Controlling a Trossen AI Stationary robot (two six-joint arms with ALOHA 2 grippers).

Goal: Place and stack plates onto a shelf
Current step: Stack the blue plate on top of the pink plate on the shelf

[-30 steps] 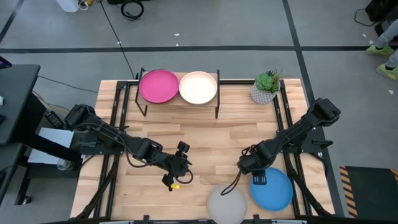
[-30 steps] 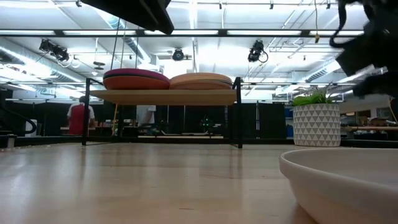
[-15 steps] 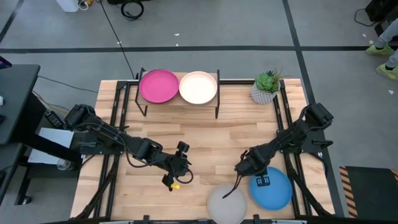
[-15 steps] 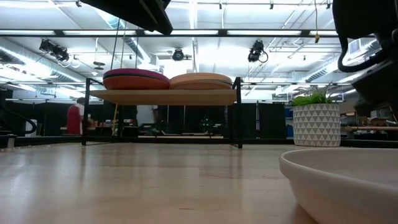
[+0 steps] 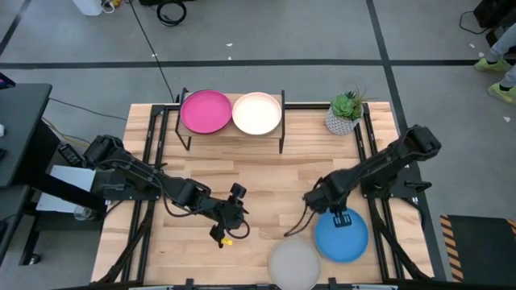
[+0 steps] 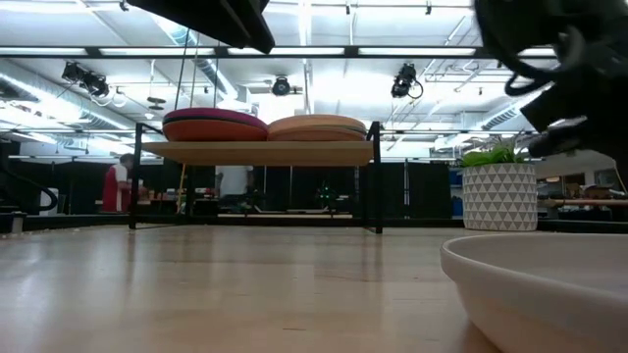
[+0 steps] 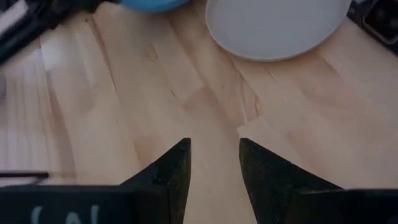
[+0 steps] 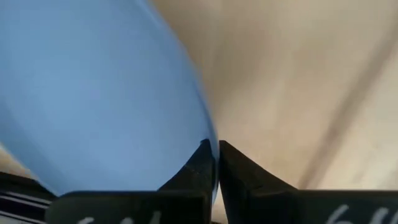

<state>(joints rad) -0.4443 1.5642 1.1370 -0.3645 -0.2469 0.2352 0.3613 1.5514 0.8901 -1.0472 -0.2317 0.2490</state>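
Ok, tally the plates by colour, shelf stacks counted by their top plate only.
Magenta plate: 1
Peach plate: 1
Bright blue plate: 1
Pale grey plate: 1
Total: 4 seen from above; the low view shows more stacked beneath on the shelf.

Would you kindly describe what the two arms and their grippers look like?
Both arms are black with jointed segments. The left gripper is empty; its fingers are dark, tapered wedges. The right gripper trails a thin dark cable; its wrist block bears white markings.

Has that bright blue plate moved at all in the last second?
Yes. The round bright blue plate, pinched by the right gripper, has shifted left and away from the table's front edge, toward the pale grey plate.
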